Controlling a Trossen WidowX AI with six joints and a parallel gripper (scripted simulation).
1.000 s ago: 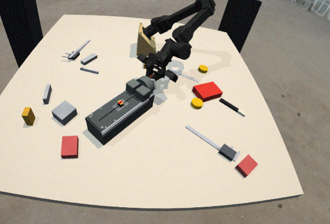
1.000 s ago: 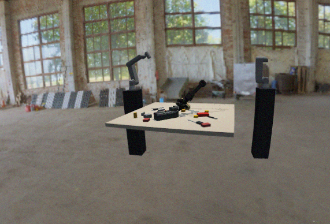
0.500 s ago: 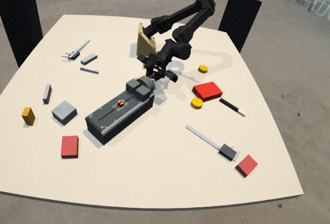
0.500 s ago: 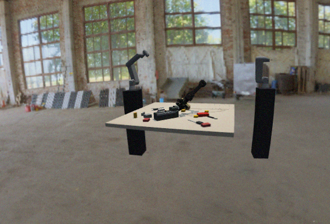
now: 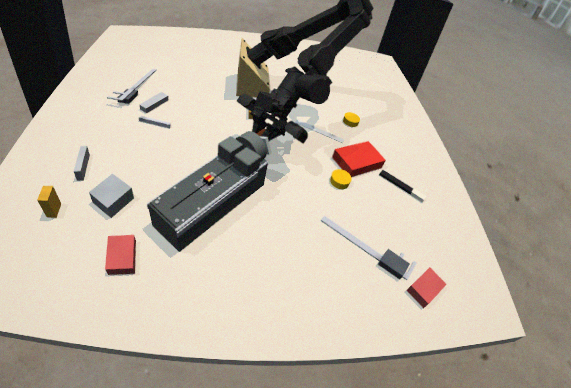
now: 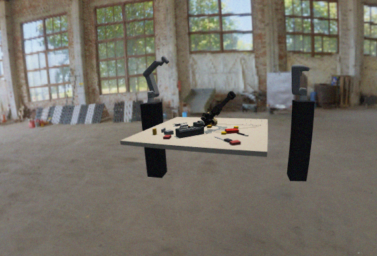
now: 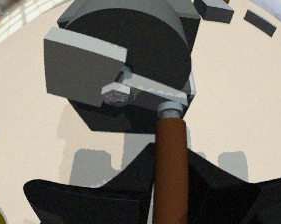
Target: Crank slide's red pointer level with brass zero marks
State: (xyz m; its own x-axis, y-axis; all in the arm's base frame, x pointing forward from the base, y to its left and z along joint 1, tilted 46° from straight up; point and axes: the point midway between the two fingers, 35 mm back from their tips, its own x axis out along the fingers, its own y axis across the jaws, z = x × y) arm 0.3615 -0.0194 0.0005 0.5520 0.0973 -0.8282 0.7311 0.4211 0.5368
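The dark machine point(image 5: 220, 217) point(image 6: 190, 132) point(image 7: 136, 42) stands mid-table, with a round drum at its arm-side end. On its top, the small red pointer point(image 5: 208, 178) sits in the slot among the yellow brass marks; it is too small to tell whether they are exactly level. The pointer is out of the wrist view. The grey crank arm point(image 7: 153, 91) reaches right from the hub to the brown handle point(image 7: 171, 175). My gripper point(image 7: 164, 148) point(image 5: 267, 131) is shut on the handle, with one black finger on each side. The fingertips' contact is partly hidden by the handle.
A red box point(image 5: 359, 157), yellow discs point(image 5: 351, 119) point(image 5: 341, 179) and a black pen-like tool point(image 5: 396, 182) lie right of the machine. A caliper point(image 5: 394, 263) lies nearer the front. A grey block point(image 5: 111, 194) and a red block point(image 5: 120, 254) are to the left.
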